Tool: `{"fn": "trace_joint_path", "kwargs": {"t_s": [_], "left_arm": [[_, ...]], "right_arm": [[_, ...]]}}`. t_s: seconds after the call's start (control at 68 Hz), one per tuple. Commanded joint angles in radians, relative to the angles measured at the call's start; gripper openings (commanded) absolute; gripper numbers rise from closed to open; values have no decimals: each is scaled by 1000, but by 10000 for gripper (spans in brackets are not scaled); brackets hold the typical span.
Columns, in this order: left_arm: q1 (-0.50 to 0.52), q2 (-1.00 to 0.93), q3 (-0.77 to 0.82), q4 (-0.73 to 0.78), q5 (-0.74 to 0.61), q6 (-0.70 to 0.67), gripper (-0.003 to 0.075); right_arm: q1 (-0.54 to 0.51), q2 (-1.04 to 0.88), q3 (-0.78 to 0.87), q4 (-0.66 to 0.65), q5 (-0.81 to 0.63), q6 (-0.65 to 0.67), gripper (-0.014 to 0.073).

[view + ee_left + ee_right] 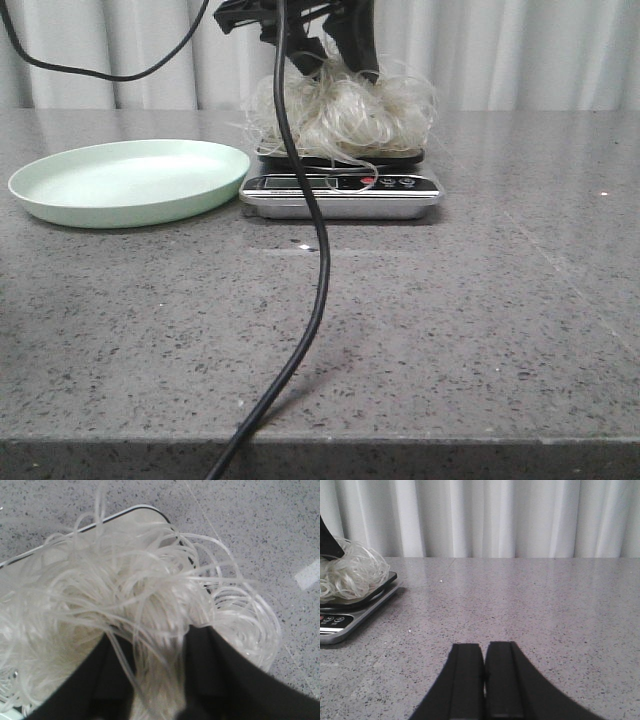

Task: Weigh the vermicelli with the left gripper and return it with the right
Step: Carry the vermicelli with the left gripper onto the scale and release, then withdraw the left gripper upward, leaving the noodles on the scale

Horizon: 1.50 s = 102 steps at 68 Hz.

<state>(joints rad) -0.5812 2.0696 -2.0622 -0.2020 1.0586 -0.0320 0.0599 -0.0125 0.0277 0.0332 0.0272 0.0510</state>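
Note:
The vermicelli (345, 110) is a pale tangled nest resting on the platform of a silver kitchen scale (340, 197) at the table's middle back. My left gripper (330, 72) comes down from above with its dark fingers (362, 50) sunk into the nest. In the left wrist view my left gripper (160, 645) is closed on a bunch of strands of the vermicelli (125, 585), with the scale's rim (135, 510) behind. My right gripper (484, 650) is shut and empty, low over the table to the right of the scale (350, 622); the vermicelli (352, 572) shows there too.
A pale green plate (130, 182) lies left of the scale, almost touching it. A black cable (318, 260) hangs from the left arm down across the table's front edge. White curtains close off the back.

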Motion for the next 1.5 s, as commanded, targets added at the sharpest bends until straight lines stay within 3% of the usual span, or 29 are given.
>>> {"fn": "trace_joint_path", "kwargs": {"t_s": [0.0,0.103,0.353,0.559,0.676,1.059,1.221,1.353,1.485], "left_arm": [[-4,-57,-32,-17,-2,-2,507],[12,-70,-68,-17,40,-14,616],[23,-194,-129,51,145,12,618],[23,-374,-39,59,84,52,618],[23,-521,113,60,-40,69,617],[23,-1055,884,74,-578,138,617],[23,-1248,1146,74,-711,138,613],[23,-1417,1328,74,-780,138,482],[23,-1588,1465,74,-797,138,205]], "right_arm": [[-1,-15,-8,-14,-75,-6,167],[-1,-15,-8,-14,-75,-6,167],[-1,-15,-8,-14,-75,-6,167],[-1,-15,-8,-14,-75,-6,167],[-1,-15,-8,-14,-75,-6,167],[-1,-15,-8,-14,-75,-6,167],[-1,-15,-8,-14,-75,-6,167],[-1,-15,-8,-14,-75,-6,167],[-1,-14,-8,-14,-75,-6,167]]}}
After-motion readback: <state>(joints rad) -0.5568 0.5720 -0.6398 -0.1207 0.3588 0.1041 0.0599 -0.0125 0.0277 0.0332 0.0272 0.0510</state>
